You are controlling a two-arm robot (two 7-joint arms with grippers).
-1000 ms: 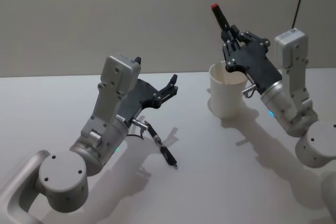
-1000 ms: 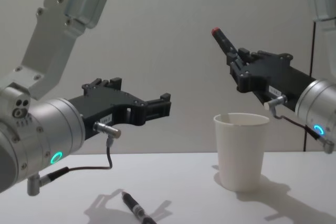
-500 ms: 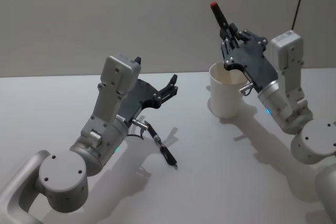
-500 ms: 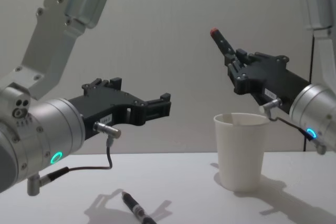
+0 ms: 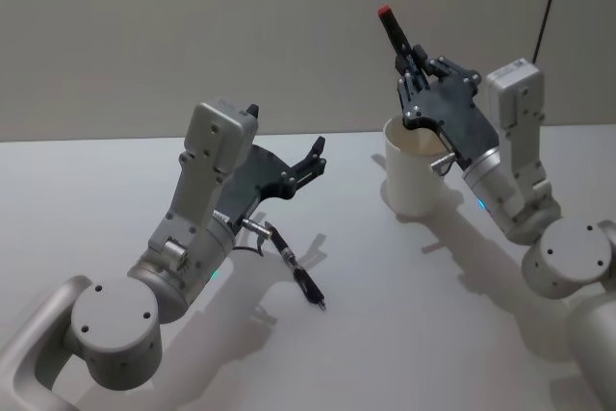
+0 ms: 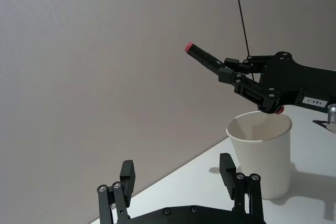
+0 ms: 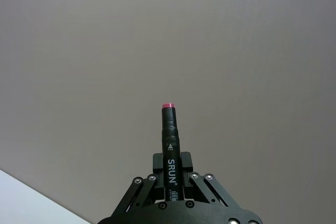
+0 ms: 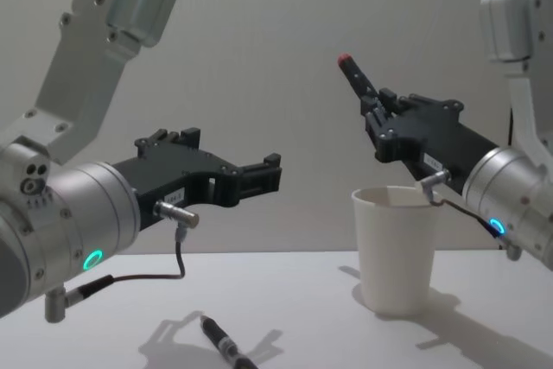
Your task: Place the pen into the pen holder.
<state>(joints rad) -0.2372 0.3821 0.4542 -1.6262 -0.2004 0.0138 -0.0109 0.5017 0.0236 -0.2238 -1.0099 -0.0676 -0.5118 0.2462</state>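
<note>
Black and slim, a pen-shaped object (image 5: 306, 286) lies nearest on the pale surface (image 5: 404, 334), at the left, apart from everything else. Above and just beyond it hangs the left end effector (image 5: 306, 168), its fingers spread wide and holding nothing. Farther off and to the right stands the pen holder (image 5: 414, 180), a white paper cup, upright with its mouth unobstructed. The right end effector (image 5: 416, 69) is poised over the cup's rim, its fingers closed around the pen (image 5: 399, 40) at mid-barrel. The pen is in the air above the cup, not yet inside it. Its long axis is steeply slanted: the red-tipped end points up and leans to the left, while the lower end is hidden behind the fingers, aimed down toward the cup's mouth. The main risk, as I judge it, comes from that slant. Released like this, the lower end could strike the rim and the pen could fall outside. The cup is light and shorter than the pen, so a leaning pen, or a nudge from the low-hanging end effector, could tip it over. A plain grey wall (image 5: 192, 36) closes the scene.
</note>
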